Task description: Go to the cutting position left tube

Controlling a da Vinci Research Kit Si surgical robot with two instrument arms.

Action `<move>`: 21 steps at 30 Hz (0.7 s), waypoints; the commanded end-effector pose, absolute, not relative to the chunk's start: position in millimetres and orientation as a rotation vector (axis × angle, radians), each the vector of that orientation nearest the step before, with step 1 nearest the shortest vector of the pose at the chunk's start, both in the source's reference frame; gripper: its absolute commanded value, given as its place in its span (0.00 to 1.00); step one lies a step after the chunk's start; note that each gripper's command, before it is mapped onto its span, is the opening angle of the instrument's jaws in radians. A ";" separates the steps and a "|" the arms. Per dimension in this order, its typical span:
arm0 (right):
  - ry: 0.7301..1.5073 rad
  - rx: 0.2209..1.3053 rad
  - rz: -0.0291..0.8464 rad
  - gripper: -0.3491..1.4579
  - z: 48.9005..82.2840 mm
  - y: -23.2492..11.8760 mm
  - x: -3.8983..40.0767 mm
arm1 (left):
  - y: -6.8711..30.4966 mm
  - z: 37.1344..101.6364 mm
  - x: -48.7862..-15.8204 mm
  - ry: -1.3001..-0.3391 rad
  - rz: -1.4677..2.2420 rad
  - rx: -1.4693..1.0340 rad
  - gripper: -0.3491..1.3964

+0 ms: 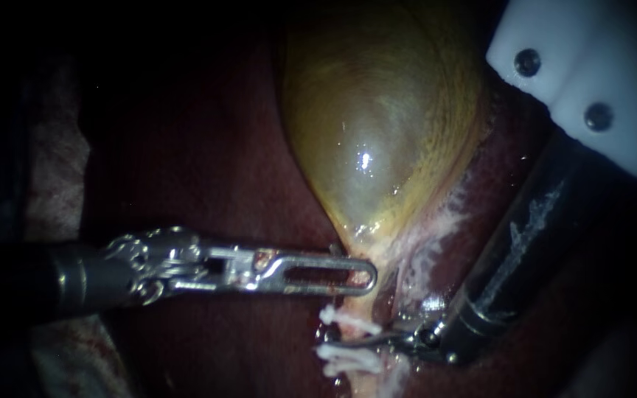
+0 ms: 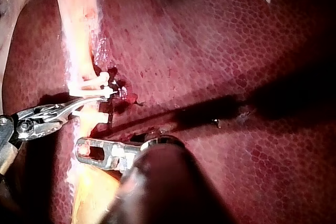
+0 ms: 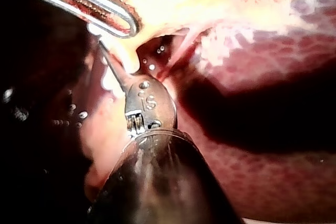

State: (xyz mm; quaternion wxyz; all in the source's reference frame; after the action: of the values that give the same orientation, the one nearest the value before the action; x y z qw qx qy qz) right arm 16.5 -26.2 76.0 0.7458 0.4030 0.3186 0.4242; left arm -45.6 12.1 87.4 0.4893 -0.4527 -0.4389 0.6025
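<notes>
Edges black, unlit; light pools mid-view; dim mottled surface (image 1: pixel 57 177) at left.

Pale left tube (image 2: pixel 83 51), leaving the gallbladder (image 1: pixel 377 118) neck, lying on dark red liver (image 2: pixel 236 51), three white clips (image 1: pixel 348 321) across it (two close together, one slightly apart).

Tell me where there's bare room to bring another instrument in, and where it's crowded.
Free: bare liver left of the gallbladder, above the left instrument. Crowded: under the gallbladder's neck, where the right instrument lies between the white clips.
</notes>
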 end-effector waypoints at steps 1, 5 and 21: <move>0.700 0.879 0.921 0.00 76.0 -26.1 16.4 | 12.0 87.4 -45.6 -1.066 1.464 -1.100 0.00; 0.701 0.873 0.917 0.00 76.0 -26.1 16.4 | 12.0 87.4 -45.6 -1.066 1.464 -1.100 0.00; 0.710 0.854 0.884 0.05 76.0 -26.5 16.6 | 12.0 87.3 -45.6 -1.067 1.464 -1.100 0.00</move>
State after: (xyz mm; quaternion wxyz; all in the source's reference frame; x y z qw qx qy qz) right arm 16.6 -26.5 76.1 0.7589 0.3905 0.3268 0.4059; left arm -45.6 12.0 87.3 0.4894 -0.4526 -0.4389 0.6025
